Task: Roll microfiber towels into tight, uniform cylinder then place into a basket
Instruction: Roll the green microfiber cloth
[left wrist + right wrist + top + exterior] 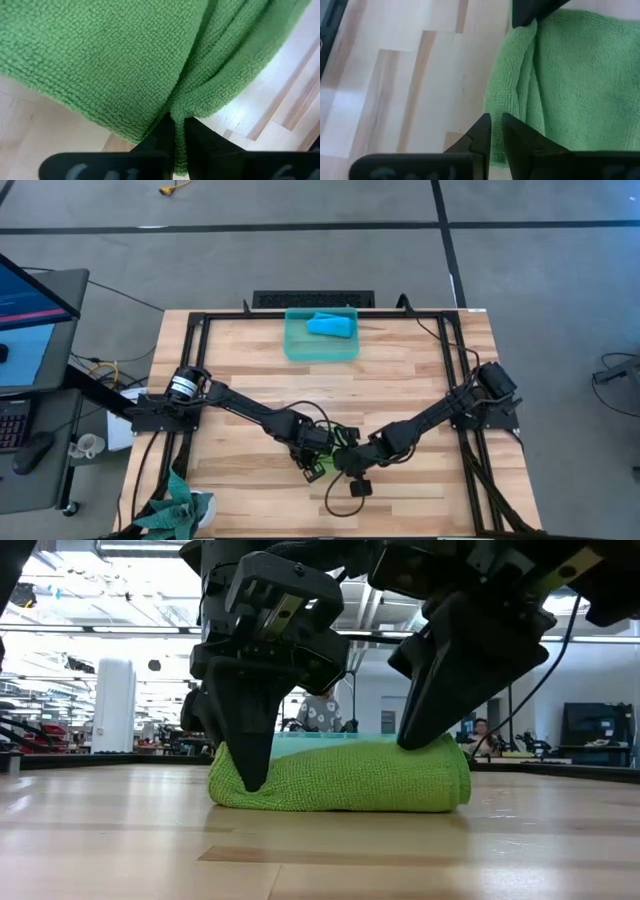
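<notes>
The lime green towel (340, 780) lies on the table near its front middle as a thick, low roll. In the high view it (345, 438) is mostly hidden under both grippers. My left gripper (252, 778) is shut on the towel's left end. My right gripper (420, 740) comes down onto the top of the towel near its right end. In the right wrist view its fingers (496, 122) stand a narrow gap apart over the towel's edge. The blue towel (330, 326) lies in the teal basket (292, 348) at the far middle. My left gripper pinches a puckered fold of the towel (176, 107) between its two fingers, at the roll's left end. The fingers come steeply from above. The cloth draws into creases toward them, and the roll rests on the table. My right gripper's fingertips (425, 735) touch the top of the roll near its right end, slanting down from above. Some cloth sits between them.
A dark teal plant in a white pot sits at the table's near left corner. A desk with a monitor (30, 300) stands left of the table. Bare wood (250, 350) lies between the green towel and the basket.
</notes>
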